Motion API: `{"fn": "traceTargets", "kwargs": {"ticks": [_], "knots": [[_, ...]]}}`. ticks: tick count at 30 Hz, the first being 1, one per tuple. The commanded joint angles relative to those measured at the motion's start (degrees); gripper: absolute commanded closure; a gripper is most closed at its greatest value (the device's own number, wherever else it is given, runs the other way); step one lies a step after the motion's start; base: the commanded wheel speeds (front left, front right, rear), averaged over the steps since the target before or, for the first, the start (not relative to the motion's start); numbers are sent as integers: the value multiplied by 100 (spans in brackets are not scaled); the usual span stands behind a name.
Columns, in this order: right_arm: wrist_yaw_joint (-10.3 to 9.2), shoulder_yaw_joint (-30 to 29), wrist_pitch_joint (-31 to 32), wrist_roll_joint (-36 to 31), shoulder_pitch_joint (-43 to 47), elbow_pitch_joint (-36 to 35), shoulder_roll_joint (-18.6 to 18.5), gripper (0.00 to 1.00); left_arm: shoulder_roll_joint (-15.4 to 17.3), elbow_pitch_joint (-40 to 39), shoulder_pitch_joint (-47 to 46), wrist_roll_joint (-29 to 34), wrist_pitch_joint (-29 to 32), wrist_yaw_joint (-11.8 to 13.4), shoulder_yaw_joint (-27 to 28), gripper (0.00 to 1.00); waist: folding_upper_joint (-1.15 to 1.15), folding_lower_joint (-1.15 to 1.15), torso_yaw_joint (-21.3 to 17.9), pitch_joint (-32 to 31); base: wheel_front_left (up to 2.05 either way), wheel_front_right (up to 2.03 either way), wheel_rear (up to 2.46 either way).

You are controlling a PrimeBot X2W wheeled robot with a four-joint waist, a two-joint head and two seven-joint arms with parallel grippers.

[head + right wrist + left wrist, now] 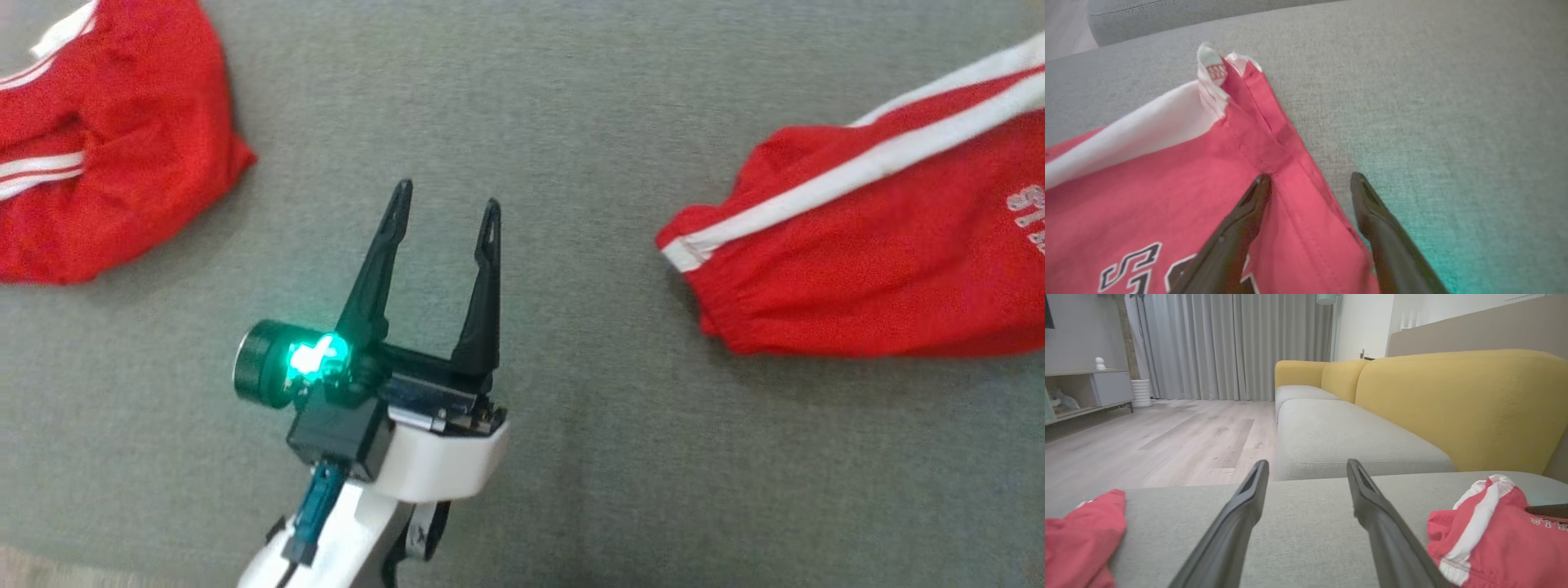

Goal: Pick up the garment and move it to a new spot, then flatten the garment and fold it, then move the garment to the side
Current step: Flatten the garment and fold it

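The garment is red with white side stripes and lies on a grey cushion (522, 106). A separate red garment is bunched at the upper left. The first garment, with white lettering, lies at the right. My left gripper (447, 196) hovers open over bare cushion between the two garments, holding nothing. The left wrist view shows it (1307, 463) with red cloth (1081, 531) to its left and more red cloth (1502, 535) to its right. My right gripper (1310, 179) is open at the garment's hemmed edge (1274, 134), one finger over cloth, the other over cushion.
The grey cushion is a sofa seat with yellow backrests (1453, 408) along one side. A further seat cushion (1347, 437) runs on beyond it. Wooden floor (1159, 437), curtains and a low shelf unit (1090, 388) lie past the seat's front edge.
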Motion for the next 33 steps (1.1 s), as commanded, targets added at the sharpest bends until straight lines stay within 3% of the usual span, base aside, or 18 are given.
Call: {"fn": "traceTargets", "kwargs": {"ticks": [1, 3, 4, 5, 13, 22, 33], "knots": [[42, 1, 140, 62, 139, -134, -208, 0, 18, -221, 68, 104, -27, -44, 253, 0, 0, 1, 111, 14, 0, 0, 0], [42, -48, 315, 65, 198, -111, -206, 0, -9, -253, 166, 280, -27, -91, 354, 0, 0, 1, 145, 8, 0, 0, 0], [42, -79, 370, 62, 213, -106, -190, 54, -24, -268, 199, 355, -27, -115, 409, 0, 0, 1, 152, 7, 0, 0, 0], [42, -156, 432, 89, 216, -102, -93, 100, -41, -281, 255, 493, -27, -157, 524, 0, 0, 1, 136, -12, 0, 0, 0], [42, -728, -166, -269, 108, -181, 337, 100, -71, -232, 574, 637, -28, -264, 1048, 0, 0, 1, -411, -237, 0, 0, 0], [42, -1188, -392, -498, 744, -559, 521, 100, -129, -70, 807, 620, -28, -535, 1403, 0, 0, 1, -1068, -535, 0, 0, 0], [42, -710, -573, -295, 635, -2252, 988, 100, -222, 95, 895, 736, -28, -767, 1460, 0, 0, 1, -1232, -782, 0, 0, 0]]}}
